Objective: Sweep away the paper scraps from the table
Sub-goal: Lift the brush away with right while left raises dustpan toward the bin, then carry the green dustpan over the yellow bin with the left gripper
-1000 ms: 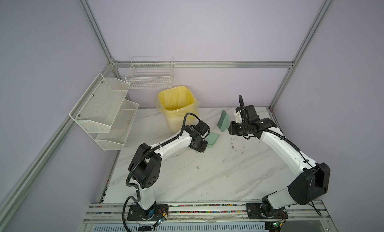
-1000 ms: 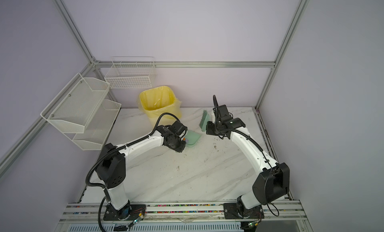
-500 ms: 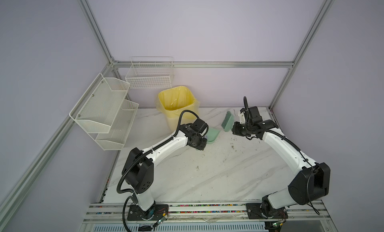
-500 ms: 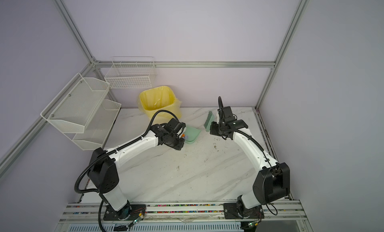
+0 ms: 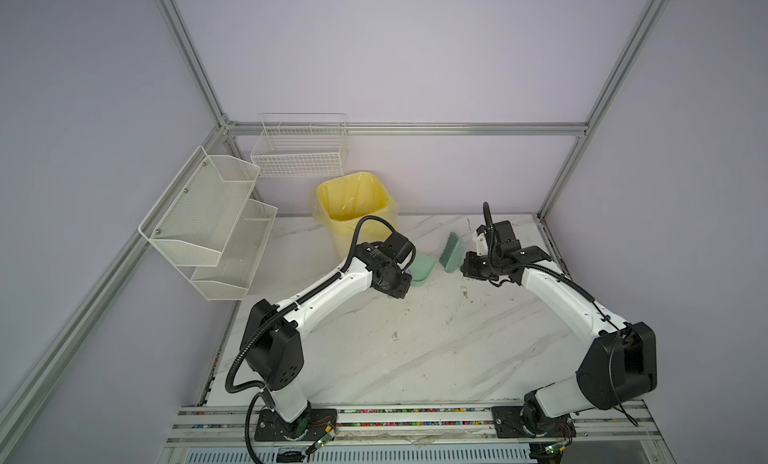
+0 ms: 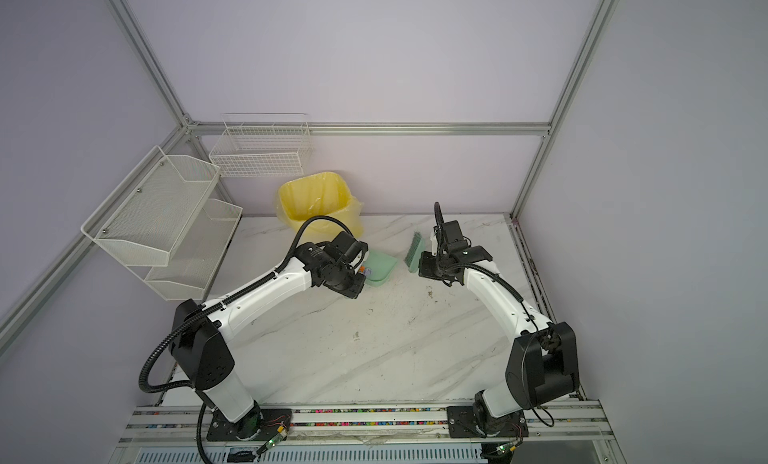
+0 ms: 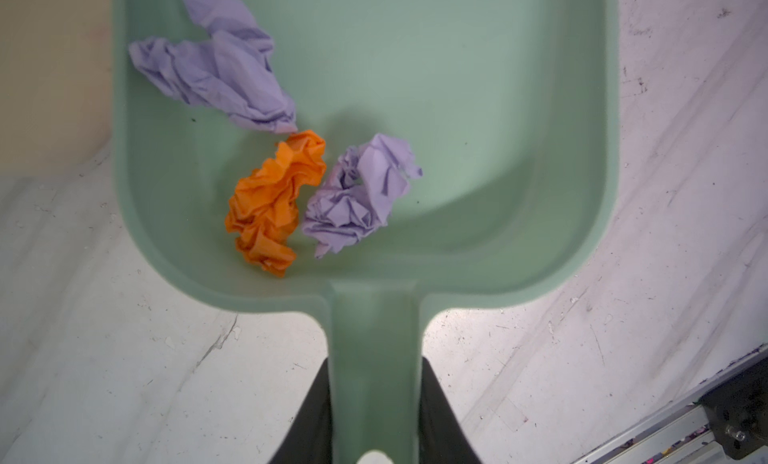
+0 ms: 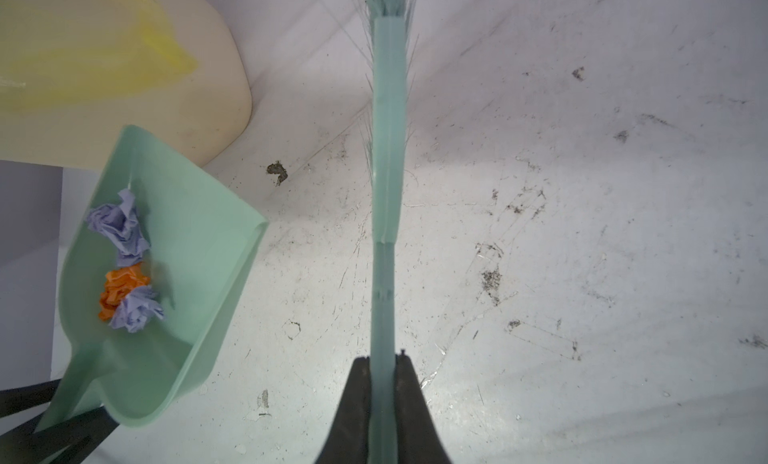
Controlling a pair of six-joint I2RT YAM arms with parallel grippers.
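Note:
My left gripper (image 7: 374, 362) is shut on the handle of a mint-green dustpan (image 7: 457, 108). Three paper scraps lie in the pan towards its handle end: an orange wad (image 7: 274, 200) and two lavender wads (image 7: 357, 196) (image 7: 216, 71). In both top views the dustpan (image 5: 422, 268) (image 6: 380, 266) sits just in front of the yellow bin. My right gripper (image 8: 383, 358) is shut on the handle of the mint-green brush (image 8: 388, 150), bristles pointing away. The brush (image 5: 452, 254) is held to the right of the pan, apart from it. No loose scraps show on the table (image 5: 415, 349).
A yellow-lined bin (image 5: 353, 200) stands at the back left, close to the pan's lip. Two white wire racks (image 5: 208, 221) (image 5: 299, 150) hang on the left and back walls. A small dark speck (image 8: 277, 172) lies on the marble between pan and brush.
The left arm has raised the dustpan slightly. The right arm has lowered the brush a little. Both grips are unchanged.

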